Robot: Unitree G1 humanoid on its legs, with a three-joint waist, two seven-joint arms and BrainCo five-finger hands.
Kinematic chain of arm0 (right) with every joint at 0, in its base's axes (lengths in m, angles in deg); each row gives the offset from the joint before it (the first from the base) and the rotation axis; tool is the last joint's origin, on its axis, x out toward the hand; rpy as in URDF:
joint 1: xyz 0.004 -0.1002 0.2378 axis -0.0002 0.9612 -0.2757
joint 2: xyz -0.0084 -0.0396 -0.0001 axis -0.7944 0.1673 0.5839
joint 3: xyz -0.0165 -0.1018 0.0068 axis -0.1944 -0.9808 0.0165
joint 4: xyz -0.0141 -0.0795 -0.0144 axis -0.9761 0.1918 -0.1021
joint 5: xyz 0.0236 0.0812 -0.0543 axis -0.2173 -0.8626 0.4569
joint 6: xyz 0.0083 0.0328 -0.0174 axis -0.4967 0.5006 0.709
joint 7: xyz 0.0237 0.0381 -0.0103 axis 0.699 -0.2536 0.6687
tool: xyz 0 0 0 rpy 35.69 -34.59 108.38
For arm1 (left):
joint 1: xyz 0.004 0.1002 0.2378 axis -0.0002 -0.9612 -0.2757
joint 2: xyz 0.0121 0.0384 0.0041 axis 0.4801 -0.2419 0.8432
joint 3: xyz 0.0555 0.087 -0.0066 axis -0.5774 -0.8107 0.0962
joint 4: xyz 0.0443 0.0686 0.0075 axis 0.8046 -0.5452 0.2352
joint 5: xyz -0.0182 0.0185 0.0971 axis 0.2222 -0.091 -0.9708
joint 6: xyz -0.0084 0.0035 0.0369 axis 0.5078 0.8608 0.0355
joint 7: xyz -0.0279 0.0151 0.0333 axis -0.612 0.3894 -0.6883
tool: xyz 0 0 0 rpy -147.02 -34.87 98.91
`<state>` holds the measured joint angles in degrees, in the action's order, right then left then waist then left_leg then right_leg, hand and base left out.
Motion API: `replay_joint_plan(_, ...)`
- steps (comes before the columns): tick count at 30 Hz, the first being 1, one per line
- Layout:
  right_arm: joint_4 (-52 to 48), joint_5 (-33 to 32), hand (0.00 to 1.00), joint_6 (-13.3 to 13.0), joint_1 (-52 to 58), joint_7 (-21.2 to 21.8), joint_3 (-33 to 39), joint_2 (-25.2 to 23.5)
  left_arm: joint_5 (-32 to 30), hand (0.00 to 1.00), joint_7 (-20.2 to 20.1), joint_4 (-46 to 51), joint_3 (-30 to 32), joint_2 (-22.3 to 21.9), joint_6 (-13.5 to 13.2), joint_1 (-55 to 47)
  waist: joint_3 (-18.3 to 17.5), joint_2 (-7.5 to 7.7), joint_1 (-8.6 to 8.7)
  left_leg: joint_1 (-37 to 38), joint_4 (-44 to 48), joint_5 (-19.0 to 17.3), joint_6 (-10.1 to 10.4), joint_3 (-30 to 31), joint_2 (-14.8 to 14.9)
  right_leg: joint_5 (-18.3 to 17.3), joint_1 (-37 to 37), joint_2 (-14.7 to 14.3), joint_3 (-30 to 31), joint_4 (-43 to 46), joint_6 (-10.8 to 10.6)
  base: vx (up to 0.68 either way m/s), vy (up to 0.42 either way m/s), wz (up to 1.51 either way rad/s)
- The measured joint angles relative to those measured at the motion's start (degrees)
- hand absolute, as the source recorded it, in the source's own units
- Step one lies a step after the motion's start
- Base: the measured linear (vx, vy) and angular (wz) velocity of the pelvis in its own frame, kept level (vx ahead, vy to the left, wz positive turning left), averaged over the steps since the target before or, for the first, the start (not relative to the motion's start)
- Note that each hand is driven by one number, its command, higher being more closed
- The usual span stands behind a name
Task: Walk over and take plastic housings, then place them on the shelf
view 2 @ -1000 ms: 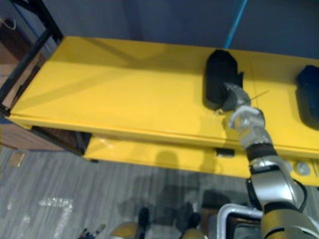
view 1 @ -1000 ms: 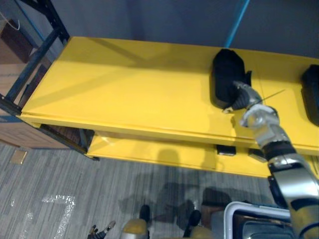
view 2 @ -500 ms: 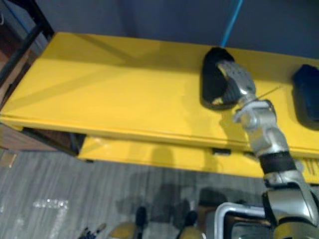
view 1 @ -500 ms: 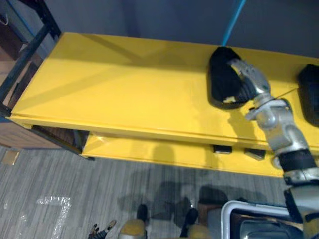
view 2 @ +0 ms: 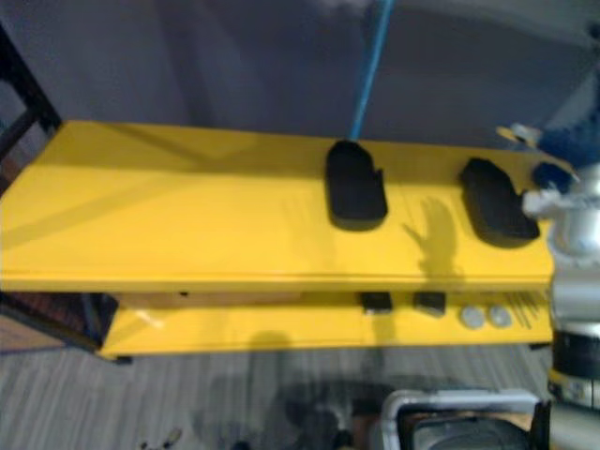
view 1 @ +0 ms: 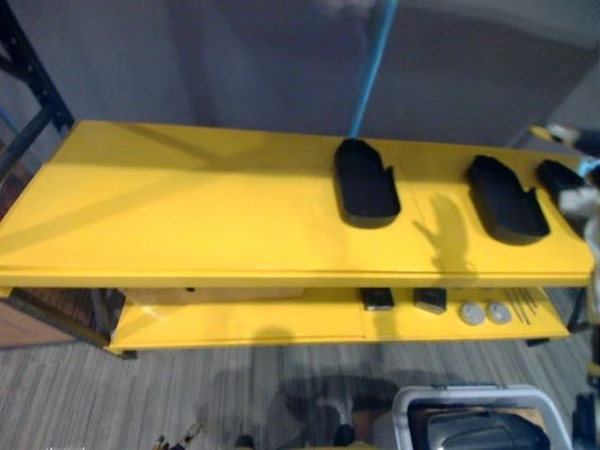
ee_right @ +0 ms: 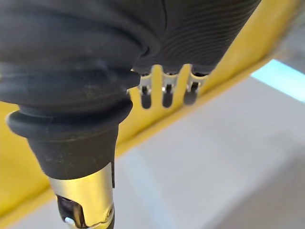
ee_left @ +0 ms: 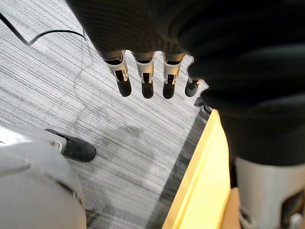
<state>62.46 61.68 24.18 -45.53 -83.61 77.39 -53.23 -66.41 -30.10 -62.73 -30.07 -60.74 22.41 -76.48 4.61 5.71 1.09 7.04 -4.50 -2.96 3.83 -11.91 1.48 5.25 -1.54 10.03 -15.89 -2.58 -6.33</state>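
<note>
Your head view puts the yellow shelf right across the scene, and at least three black plastic housings lie flat on its top board. The centre housing sits below the blue pole. The second housing is well apart to its right, and the third housing lies just beside that one at the right end. On the lower board you see two small black blocks and two pale discs. A white bin stands on the floor, near right.

Your left wrist view shows the left hand over the grey floor beside the shelf edge, fingers straight and apart, empty.

Your right wrist view shows the right hand before the yellow shelf, fingers straight and holding nothing.
</note>
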Motion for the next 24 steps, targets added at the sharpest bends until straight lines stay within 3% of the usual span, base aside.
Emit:
replay_joint_plan(1, 1.4, -1.56, 0.0, -0.73, 5.13, -1.07, 2.79, -4.8, 0.86, 0.0, 0.36, -0.59, 0.04, -0.72, -0.01, 0.06, -0.69, -0.67, 1.06, -0.01, -0.01, -0.1, 0.12, -1.03, 0.18, -0.04, 0.66, -0.25, 0.86, 0.0, 0.01, -0.04, -0.021, -0.27)
replay_joint_plan(5, 7.19, -3.27, 0.0, -2.57, 13.93, -3.41, 7.14, -14.83, 1.44, 0.0, 0.53, -1.05, 2.07, -2.25, -0.01, 0.05, -2.03, -2.34, 2.89, 0.21, -0.03, -0.53, 0.58, -2.99, 0.92, -0.44, 1.58, -1.15, 2.52, 0.09, 0.55, -0.03, -0.031, -0.29)
replay_joint_plan(9, 12.93, -3.74, 0.0, -6.49, 19.77, -6.43, 7.99, -23.34, 1.46, 0.0, 0.65, -0.89, 2.27, -2.3, -0.07, 1.12, -2.35, -2.69, 3.08, 1.03, 0.01, -1.02, 1.22, -4.21, 1.93, -0.57, 1.5, -1.98, 3.59, 0.21, 0.86, -0.02, -0.031, -0.18)
replay_joint_plan(15, 16.09, -3.09, 0.0, -13.29, 20.69, -11.05, 7.3, -27.91, 1.47, 0.0, 1.78, -0.73, 2.59, -2.3, -0.06, 1.92, -2.34, -2.55, 2.85, 1.06, -0.24, -0.93, 1.11, -4.27, 1.84, -0.52, 1.49, -1.97, 3.57, 0.17, 0.89, 0.01, 0.003, 0.0)
replay_joint_plan(21, 16.08, 0.16, 0.0, -14.81, 19.79, -12.62, 6.76, -28.28, 0.78, 0.0, 2.15, -0.55, 3.94, -2.22, -0.02, 1.67, -2.07, -2.89, 2.64, 1.14, 0.0, -1.42, 1.21, -4.45, 1.89, -0.44, 1.45, -2.17, 3.98, 0.1, 0.64, 0.06, 0.007, -0.02)
replay_joint_plan(24, 15.89, 1.36, 0.0, -14.83, 17.25, -12.46, 6.24, -28.09, 0.83, 0.0, 2.14, 0.0, 5.46, -2.3, -0.02, 0.89, 0.15, -2.5, 0.86, -1.17, 11.34, -6.78, 0.33, -3.88, 2.67, -0.51, 1.64, -2.85, 7.79, 0.73, 0.77, 0.01, -0.038, -0.71)
